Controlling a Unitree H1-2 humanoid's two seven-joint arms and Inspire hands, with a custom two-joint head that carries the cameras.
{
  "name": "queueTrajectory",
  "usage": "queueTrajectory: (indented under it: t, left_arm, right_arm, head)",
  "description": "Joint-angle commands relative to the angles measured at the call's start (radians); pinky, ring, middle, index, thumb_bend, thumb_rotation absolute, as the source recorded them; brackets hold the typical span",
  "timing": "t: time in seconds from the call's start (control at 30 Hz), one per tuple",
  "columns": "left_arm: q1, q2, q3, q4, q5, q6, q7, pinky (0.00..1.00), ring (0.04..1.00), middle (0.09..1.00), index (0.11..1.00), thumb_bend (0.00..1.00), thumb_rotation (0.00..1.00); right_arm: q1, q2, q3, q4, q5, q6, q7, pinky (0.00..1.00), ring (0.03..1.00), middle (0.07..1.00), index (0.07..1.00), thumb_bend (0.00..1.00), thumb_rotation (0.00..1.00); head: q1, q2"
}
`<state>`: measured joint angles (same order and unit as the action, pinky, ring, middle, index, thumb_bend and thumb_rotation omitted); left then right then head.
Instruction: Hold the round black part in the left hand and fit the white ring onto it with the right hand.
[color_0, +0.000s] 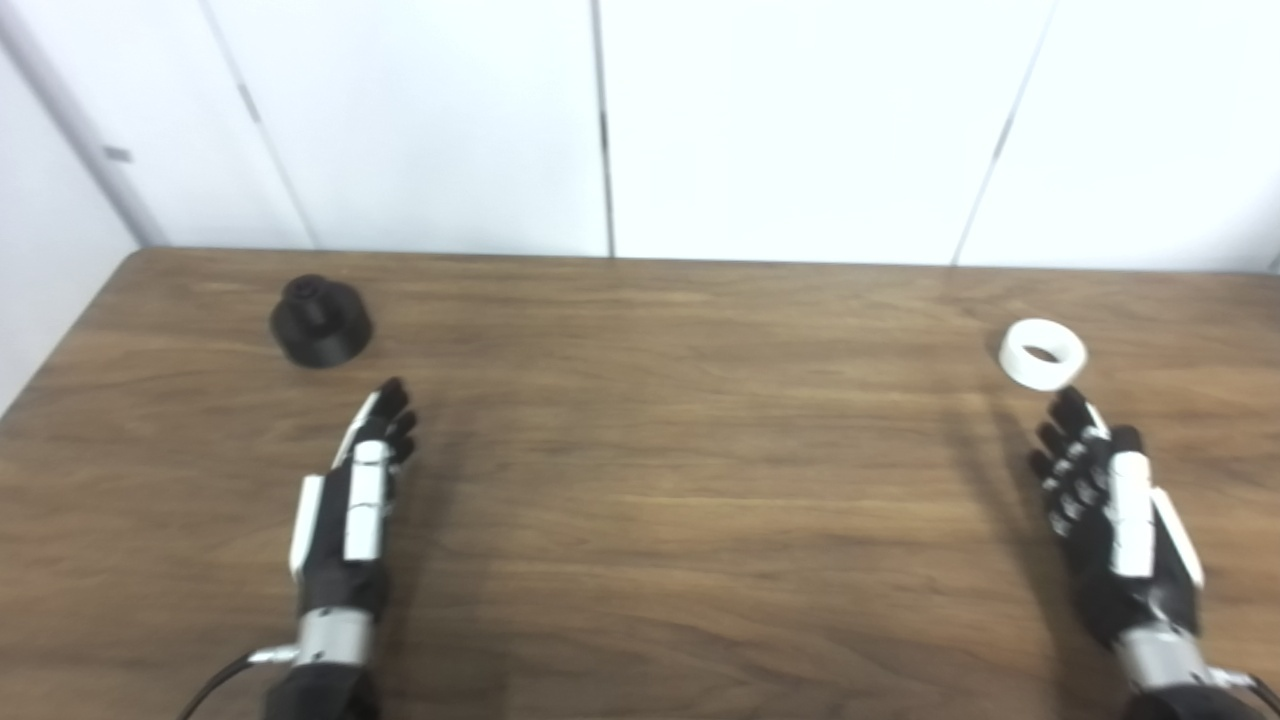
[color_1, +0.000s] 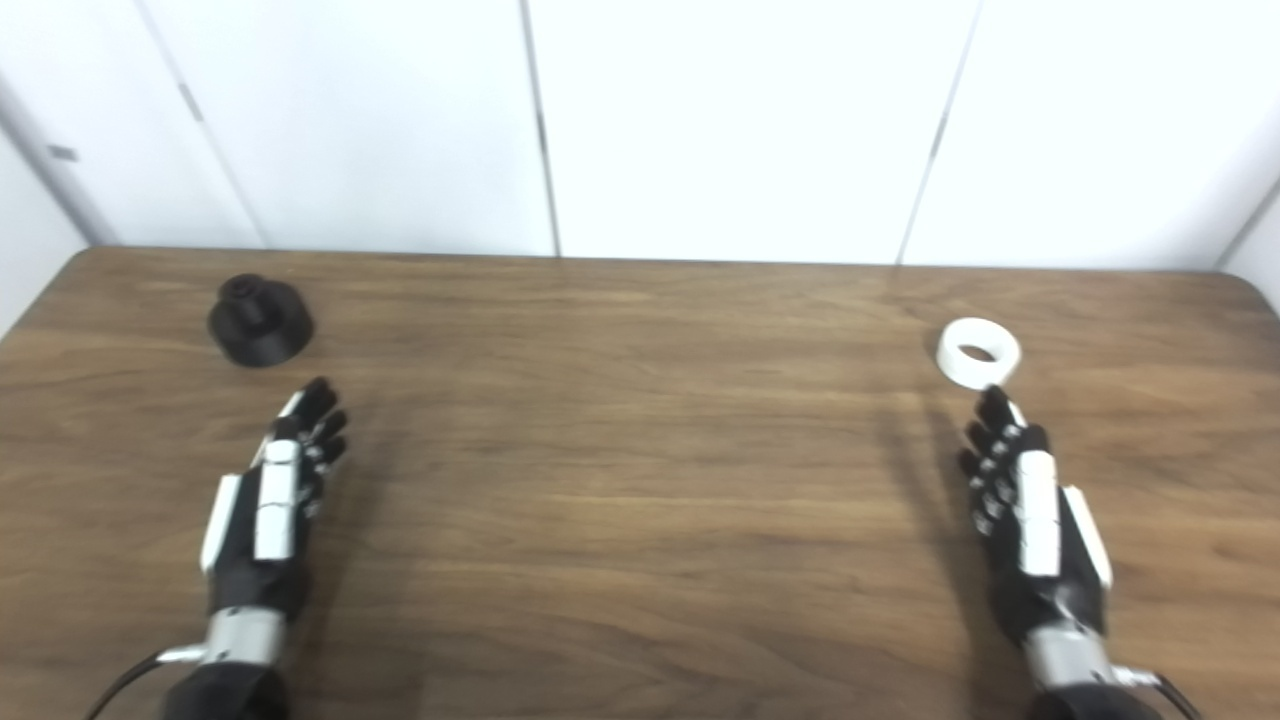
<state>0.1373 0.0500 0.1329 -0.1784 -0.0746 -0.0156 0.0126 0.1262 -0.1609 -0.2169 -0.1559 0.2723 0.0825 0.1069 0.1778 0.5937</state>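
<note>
On the wooden counter (color_0: 640, 480), the round black part (color_0: 320, 321) is sitting upright toward the far left corner, its narrower knob facing up, and everything else is lying to the right of it or nearer the camera than it. Nearer than the black part and slightly to its right, the left hand (color_0: 355, 505) is hovering over the wood with its fingers (color_0: 392, 412) stretched out and holding nothing, the fingertips stopping short of the part. Far to the right of the black part, at about the same depth, the white ring (color_0: 1043, 353) is lying flat with its hole facing up. Just nearer than the ring, the right hand (color_0: 1110, 510) is reaching forward, fingers extended and spread, empty, its fingertips close beside the ring's near edge; contact cannot be told.
</note>
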Motion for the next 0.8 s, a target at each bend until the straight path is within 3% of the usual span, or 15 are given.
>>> queueTrajectory:
  t: [0.0, 0.33, 0.47, 0.63, 0.77]
  left_arm:
    - [-0.003, -0.017, -0.011, -0.010, 0.016, -0.049, 0.010, 0.95, 0.925, 0.935, 0.912, 0.50, 0.93]
    - [-0.003, -0.043, -0.049, 0.036, 0.080, -0.097, 0.045, 0.94, 0.926, 0.939, 0.924, 0.45, 0.93]
    - [-0.006, -0.053, -0.053, 0.054, 0.088, -0.110, 0.054, 0.93, 0.918, 0.930, 0.920, 0.45, 0.92]
    - [-0.010, -0.056, -0.058, 0.077, 0.107, -0.144, 0.064, 0.91, 0.911, 0.926, 0.916, 0.40, 0.93]
    - [-0.012, -0.064, -0.060, 0.083, 0.105, -0.142, 0.068, 0.92, 0.913, 0.928, 0.915, 0.43, 0.91]
  right_arm:
    - [-0.021, -0.026, -0.010, 0.004, 0.017, -0.056, 0.026, 1.00, 1.000, 1.000, 0.993, 0.54, 1.00]
    - [-0.020, -0.047, -0.009, 0.022, 0.015, -0.060, 0.033, 1.00, 1.000, 1.000, 1.000, 0.58, 1.00]
    - [-0.023, -0.047, -0.005, 0.025, 0.002, -0.072, 0.032, 1.00, 1.000, 1.000, 0.997, 0.64, 1.00]
    - [-0.018, -0.043, -0.006, 0.017, -0.035, -0.065, 0.014, 1.00, 0.987, 0.963, 0.942, 0.58, 1.00]
    - [-0.021, -0.047, -0.009, 0.033, -0.038, -0.075, 0.017, 0.98, 0.971, 0.949, 0.923, 0.61, 1.00]
  head:
    - [0.027, -0.016]
    - [0.136, -0.098]
    - [0.148, -0.117]
    - [0.165, -0.133]
    - [0.175, -0.136]
